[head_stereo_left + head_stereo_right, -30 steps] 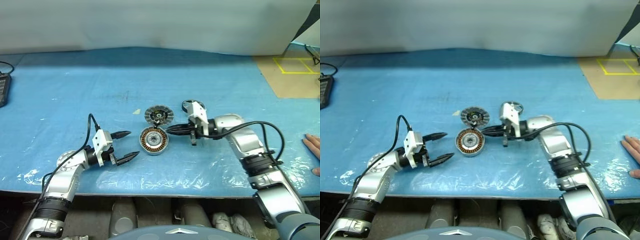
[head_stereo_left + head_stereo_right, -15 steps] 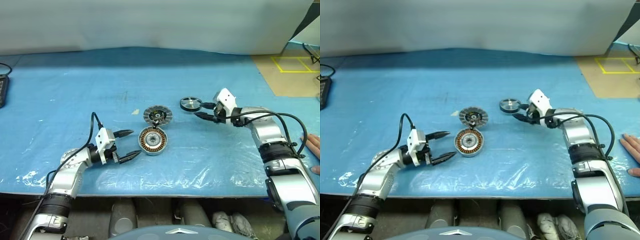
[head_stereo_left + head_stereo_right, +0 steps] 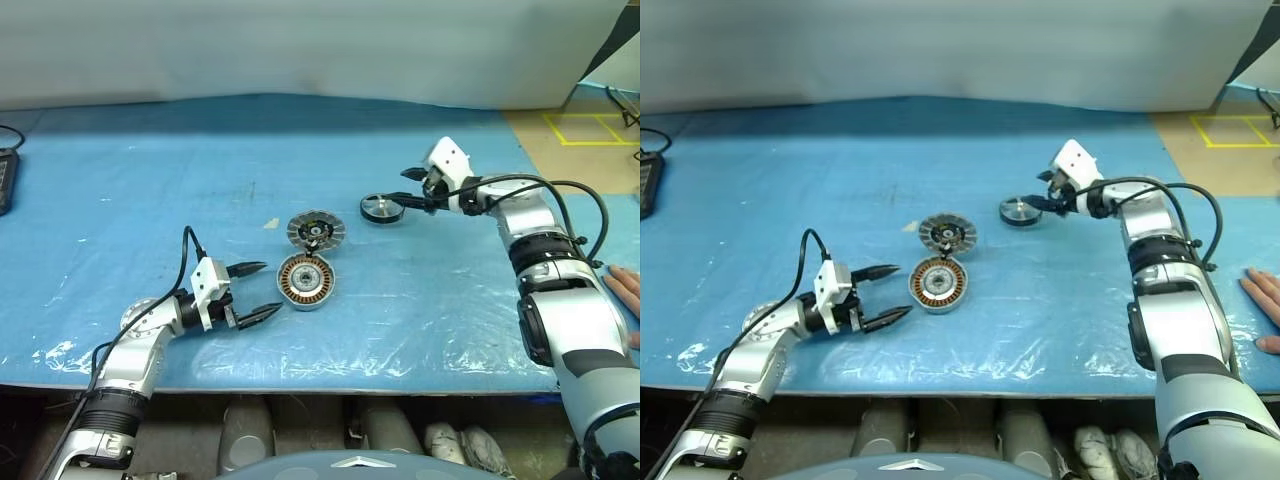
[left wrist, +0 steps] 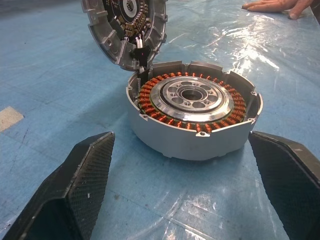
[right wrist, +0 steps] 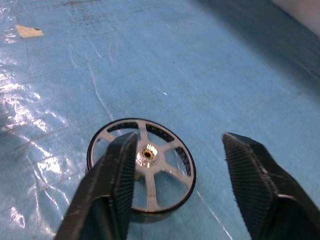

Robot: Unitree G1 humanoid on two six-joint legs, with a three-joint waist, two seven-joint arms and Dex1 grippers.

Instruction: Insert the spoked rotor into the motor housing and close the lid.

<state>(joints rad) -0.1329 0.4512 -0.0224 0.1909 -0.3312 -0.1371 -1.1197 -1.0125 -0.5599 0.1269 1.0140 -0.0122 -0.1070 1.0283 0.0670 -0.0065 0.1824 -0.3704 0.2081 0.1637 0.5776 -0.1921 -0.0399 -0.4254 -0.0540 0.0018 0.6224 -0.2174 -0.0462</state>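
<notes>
The motor housing (image 3: 306, 280) is seen resting near the middle of the blue plastic-covered table (image 3: 150, 200), its copper windings ringing a pale centre. The lid (image 3: 317, 230) is propped tilted against the housing's rim at 12 o'clock, its inner face shown in the left wrist view. The spoked rotor (image 3: 382, 208) is laid flat on the sheet at roughly 2 o'clock from the housing, well apart from it. The right gripper (image 3: 412, 190) is held just beside the rotor at its 3 o'clock side, jaws parted and nothing gripped. The left gripper (image 3: 256, 292) is poised at 9 o'clock of the housing, jaws spread wide and empty. A person's hand (image 3: 622, 296) is rested at the table's right edge.
</notes>
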